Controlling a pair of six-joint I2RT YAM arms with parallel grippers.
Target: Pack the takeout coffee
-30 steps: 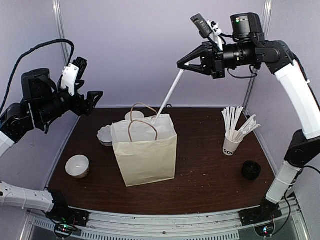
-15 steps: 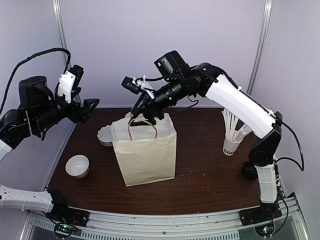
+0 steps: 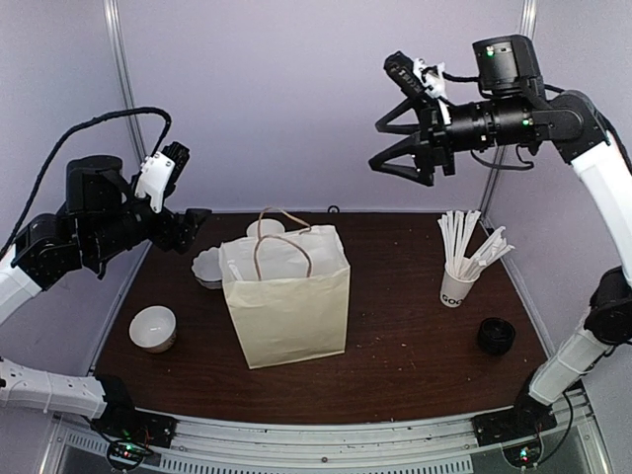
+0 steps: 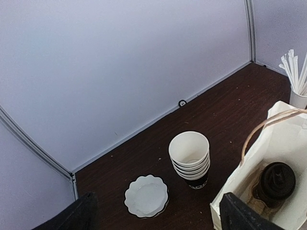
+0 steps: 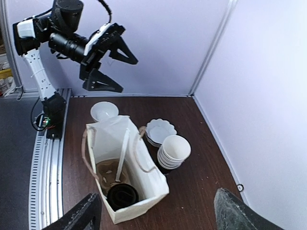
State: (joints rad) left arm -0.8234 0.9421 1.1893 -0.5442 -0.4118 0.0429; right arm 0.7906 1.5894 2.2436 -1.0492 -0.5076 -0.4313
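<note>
- The coffee cup (image 5: 122,196) sits inside the bag (image 3: 291,306).
- The right hand (image 3: 376,146) is open, high above the bag.
- The left hand (image 3: 190,225) is open, left of the bag.

Inventory — one paper bag (image 3: 288,306), one lidded coffee cup (image 4: 277,179), one stack of open cups (image 4: 190,158), one scalloped dish (image 4: 146,195), one bowl (image 3: 153,328), one stick-holder cup (image 3: 456,288) — one black cap (image 3: 496,337).

White shells, black joints on left arm (image 3: 94,212) and right arm (image 3: 604,170). Looped black cable (image 3: 118,117) at left; green light (image 3: 487,46) at right.
</note>
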